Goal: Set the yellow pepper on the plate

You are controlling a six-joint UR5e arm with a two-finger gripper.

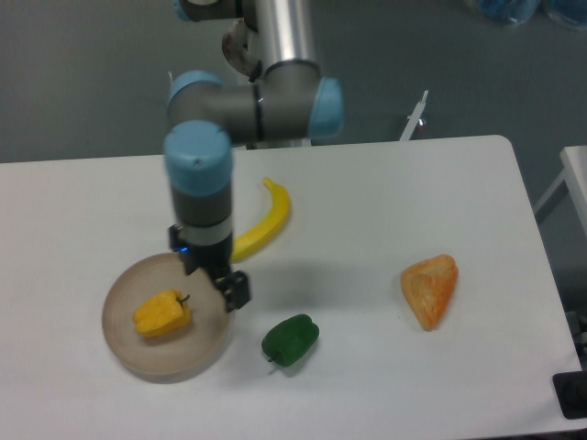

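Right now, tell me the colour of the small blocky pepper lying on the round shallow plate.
Yellow-orange pepper with a dark stem, lying on the beige-tan plate; the fixed camera shows it clearly.

Yellow pepper (162, 313) on the plate (124, 353), end effector (229, 288) empty just beside.

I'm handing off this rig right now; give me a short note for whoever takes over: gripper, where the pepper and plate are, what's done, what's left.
Gripper: holding nothing, above the plate's right rim, apart from the pepper. Its jaws are open.
Yellow pepper: lying on the plate, left of centre, stem pointing right, free of the gripper.
Done: the pepper is placed on the plate.
Left: nothing to place; just move the arm clear.
Also on the table: banana, green pepper, orange wedge, all off the plate.
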